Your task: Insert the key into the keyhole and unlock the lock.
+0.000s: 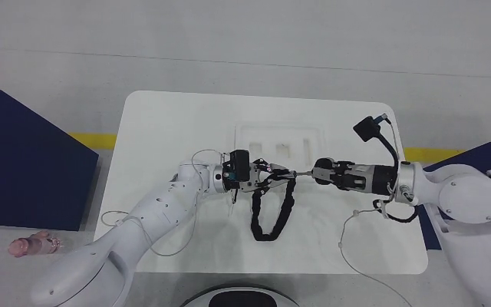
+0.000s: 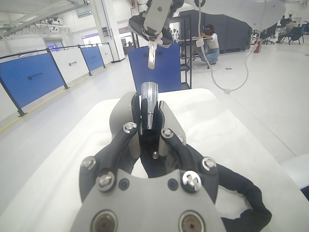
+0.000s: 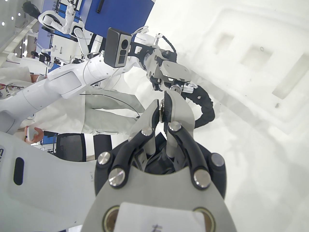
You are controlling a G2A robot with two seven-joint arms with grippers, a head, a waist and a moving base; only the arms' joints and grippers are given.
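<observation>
Two lines have to agree before you push: the key's blade and the bore of the lock cylinder. Your left gripper point(image 2: 149, 112) is clamped on the lock cylinder point(image 2: 149, 92) and holds it above the middle of the table point(image 1: 169, 123), keyhole end facing the other arm. The lock's black sheathed cable point(image 1: 270, 215) trails from it in a loop toward the tabletop. Your right gripper point(image 2: 154, 33) is pinched on the head of the key point(image 2: 151, 57), with the blade pointing at the cylinder's face. The tip is near that face but apart from it, so I judge the insertion not yet begun.

From the left wrist view the blade looks slightly tilted against the cylinder's line. Correct that first with a small wrist rotation, while there is a gap to work in. I cannot tell whether the blade's flat matches the slot, because the keyhole is too small to read. Expect to roll the key a little on contact.

Advance slowly along the cylinder's axis, with the left arm steady as the anchor. If the tip meets the rim, back off and re-aim rather than press. The hold on the key's head is narrow, and a side load could twist it in the grip. Turn only once the blade is fully seated.
</observation>
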